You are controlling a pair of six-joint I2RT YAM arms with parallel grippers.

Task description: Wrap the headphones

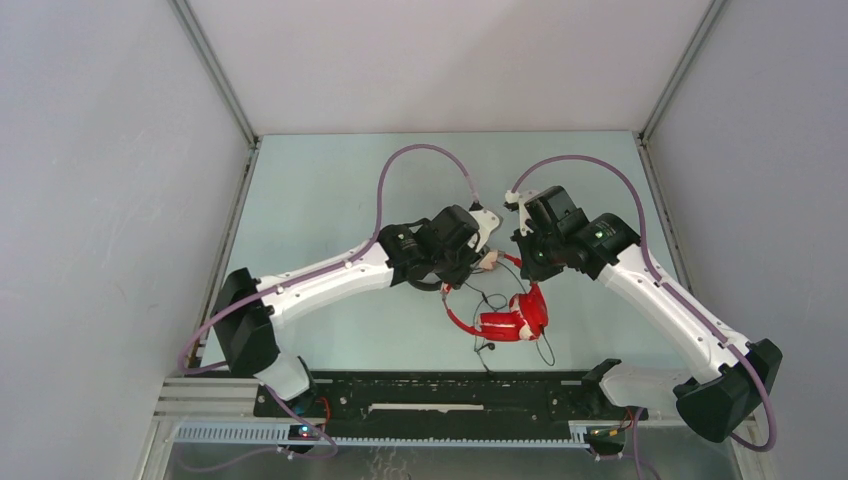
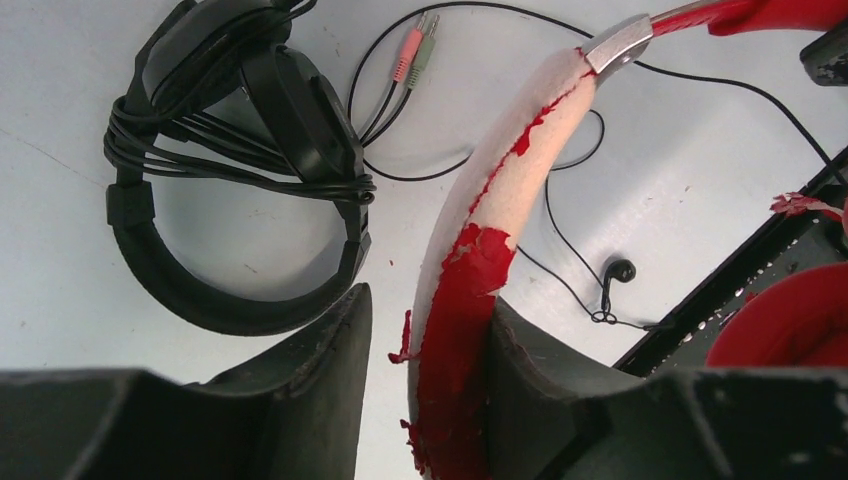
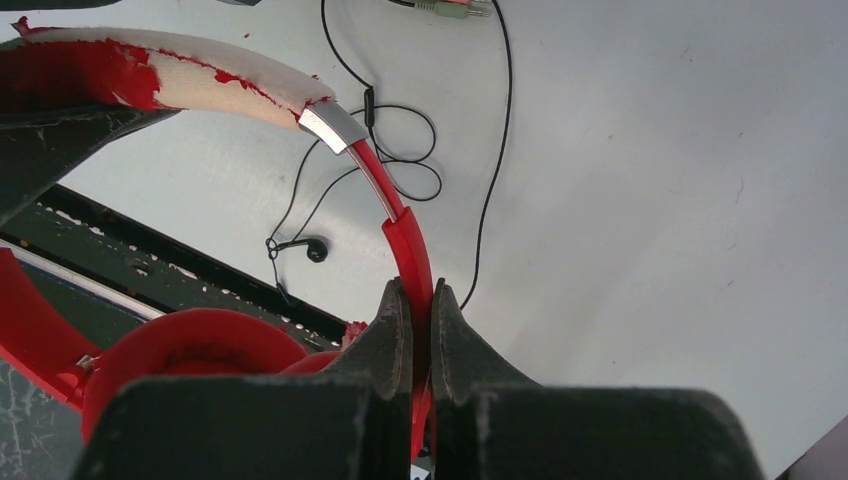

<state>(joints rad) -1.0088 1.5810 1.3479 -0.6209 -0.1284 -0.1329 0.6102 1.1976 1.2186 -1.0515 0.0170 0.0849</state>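
The far part of the table (image 1: 320, 200) is free room, up to the walls (image 1: 100, 200) on both sides. The middle is crowded. The left gripper (image 2: 430, 300) stands around the band of the red headphones (image 2: 470, 290), with a small gap at one finger, and the right gripper (image 3: 418, 290) pinches the same band. The black headphones (image 2: 240, 180) lie just beside the left gripper. The thin cable (image 3: 490, 180) lies in loose loops on the table towards the black rail (image 1: 440, 395) at the near edge.

The left gripper (image 2: 430, 305) has a finger on each side of the red headphones' (image 2: 540, 130) peeling band, touching on one side only. Black headphones (image 2: 240, 170) lie flat on the table (image 2: 90, 60). Pink and green plugs (image 2: 412, 45) lie close by.
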